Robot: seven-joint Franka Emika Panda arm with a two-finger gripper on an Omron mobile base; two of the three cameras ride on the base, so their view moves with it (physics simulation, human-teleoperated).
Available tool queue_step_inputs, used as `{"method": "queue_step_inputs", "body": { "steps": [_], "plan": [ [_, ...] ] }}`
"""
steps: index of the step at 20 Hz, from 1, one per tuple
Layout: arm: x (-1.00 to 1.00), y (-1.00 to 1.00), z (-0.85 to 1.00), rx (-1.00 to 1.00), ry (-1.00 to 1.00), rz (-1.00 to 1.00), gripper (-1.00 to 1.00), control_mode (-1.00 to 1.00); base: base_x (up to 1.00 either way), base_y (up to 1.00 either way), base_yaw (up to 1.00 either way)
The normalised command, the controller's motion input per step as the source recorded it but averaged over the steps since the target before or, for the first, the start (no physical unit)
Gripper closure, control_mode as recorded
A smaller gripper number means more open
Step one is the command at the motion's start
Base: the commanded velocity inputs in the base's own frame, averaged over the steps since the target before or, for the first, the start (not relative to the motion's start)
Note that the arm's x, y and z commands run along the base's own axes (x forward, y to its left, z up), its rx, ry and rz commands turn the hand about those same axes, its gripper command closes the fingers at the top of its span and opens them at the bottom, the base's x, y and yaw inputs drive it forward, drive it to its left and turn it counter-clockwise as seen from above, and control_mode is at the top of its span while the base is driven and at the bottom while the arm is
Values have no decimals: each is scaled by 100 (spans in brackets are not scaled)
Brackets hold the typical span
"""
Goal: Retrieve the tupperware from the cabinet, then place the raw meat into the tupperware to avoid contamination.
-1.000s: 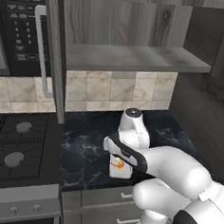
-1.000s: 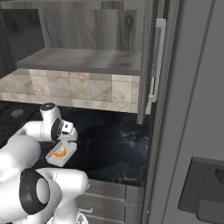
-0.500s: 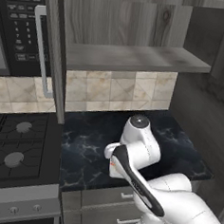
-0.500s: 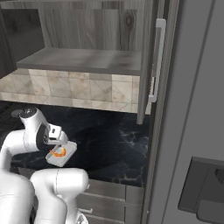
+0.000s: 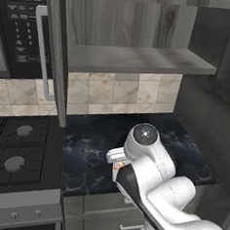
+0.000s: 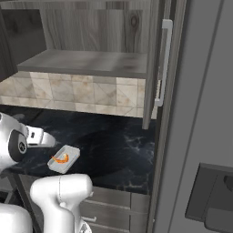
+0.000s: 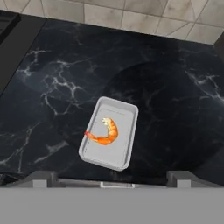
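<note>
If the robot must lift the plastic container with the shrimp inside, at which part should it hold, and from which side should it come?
Judging by its shape, grip the container across its two long walls near the middle, coming straight down from above. It lies flat on the black counter, shallow with a raised rim, so the open hand can straddle its short width. The shrimp lies inside.

The white arm point(image 5: 153, 181) rises from the lower right and bends over the near edge of the black marble desk point(image 5: 95, 140), its round dark-capped joint facing the camera. Just left of that joint a sliver of the tupperware point(image 5: 115, 155) and a trace of orange show past the arm. Above, the cabinet point(image 5: 136, 57) stands open, its door point(image 5: 57, 54) swung left with a long silver handle. Far left hangs a black microwave point(image 5: 19, 26); below it sits a stove point(image 5: 16, 151). Drawers point(image 5: 104, 216) run beneath the desk.
</note>
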Motion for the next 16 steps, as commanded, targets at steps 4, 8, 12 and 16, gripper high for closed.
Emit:
{"method": "queue_step_inputs", "body": {
  "steps": [4, 8, 12, 16],
  "plan": [
    [-14, 0, 43, 0, -14, -3, -100, -100, 0, 0, 0],
    [-25, -2, 18, -4, -20, -2, -100, -100, 0, 0, 0],
    [-5, 0, 1, 0, -3, 0, -100, -100, 0, 0, 0],
    [-39, 0, 18, 2, -19, 1, -100, -100, 0, 0, 0]
  ]
}}
